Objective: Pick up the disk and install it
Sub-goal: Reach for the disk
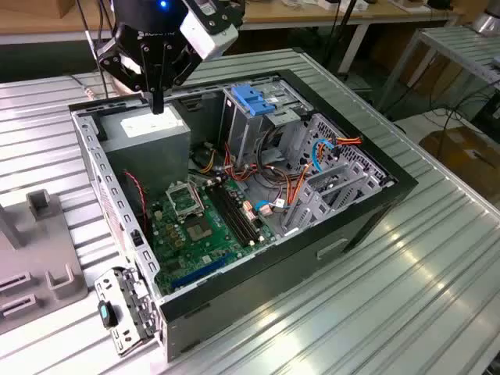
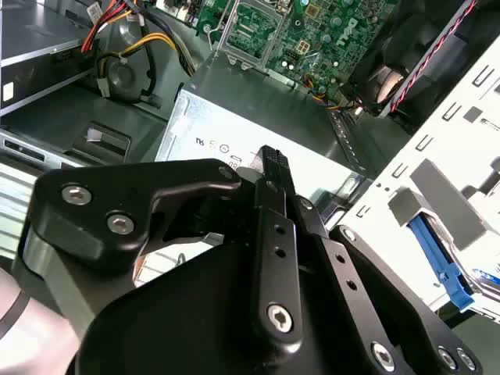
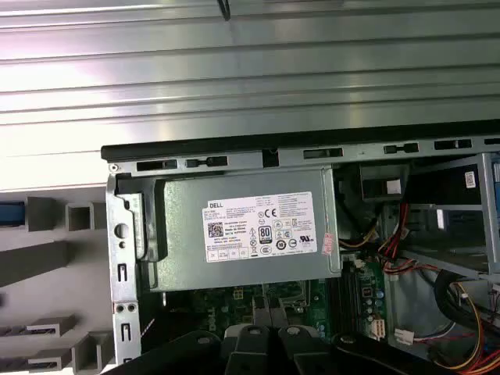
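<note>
The disk shows as a bright blue carrier edge (image 2: 441, 266) with a strip of labelled face beside it. It rests in the grey fixture outside the case wall. A sliver of the same blue (image 3: 8, 211) sits at the fixture's slots in the first wrist view. My gripper (image 1: 157, 105) hangs over the grey power-supply box (image 1: 148, 129) at the case's back corner, well away from the disk. Its black fingers (image 2: 273, 168) are pressed together with nothing between them.
The open computer case (image 1: 375, 195) lies on a ribbed metal table (image 1: 406, 297), with the green motherboard (image 1: 195, 226) and loose cables (image 1: 273, 203) inside. A blue plastic bracket (image 1: 254, 98) tops the drive cage. The grey fixture (image 1: 39, 258) stands at the exterior view's left.
</note>
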`<state>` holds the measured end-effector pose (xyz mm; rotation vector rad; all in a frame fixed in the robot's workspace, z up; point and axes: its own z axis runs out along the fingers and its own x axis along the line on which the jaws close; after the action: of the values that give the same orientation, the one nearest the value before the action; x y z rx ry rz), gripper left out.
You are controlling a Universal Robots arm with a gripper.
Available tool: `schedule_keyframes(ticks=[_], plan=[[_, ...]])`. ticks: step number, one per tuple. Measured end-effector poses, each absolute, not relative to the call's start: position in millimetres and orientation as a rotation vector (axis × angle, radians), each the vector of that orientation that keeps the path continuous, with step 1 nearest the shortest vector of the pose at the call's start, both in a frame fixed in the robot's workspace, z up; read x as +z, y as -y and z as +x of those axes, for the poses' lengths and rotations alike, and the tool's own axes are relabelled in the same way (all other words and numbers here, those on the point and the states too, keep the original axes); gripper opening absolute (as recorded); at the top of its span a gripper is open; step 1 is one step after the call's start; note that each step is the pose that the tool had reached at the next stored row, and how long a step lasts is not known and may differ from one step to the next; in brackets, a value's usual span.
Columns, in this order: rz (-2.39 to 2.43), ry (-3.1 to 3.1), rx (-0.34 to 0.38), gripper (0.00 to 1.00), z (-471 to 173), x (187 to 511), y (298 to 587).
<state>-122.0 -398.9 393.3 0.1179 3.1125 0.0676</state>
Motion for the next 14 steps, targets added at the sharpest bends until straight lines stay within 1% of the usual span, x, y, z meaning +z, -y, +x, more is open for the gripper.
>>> schedule_keyframes(ticks=[14], plan=[[0.118,-3.113,0.068,0.11,-125.1,393.3,398.9]])
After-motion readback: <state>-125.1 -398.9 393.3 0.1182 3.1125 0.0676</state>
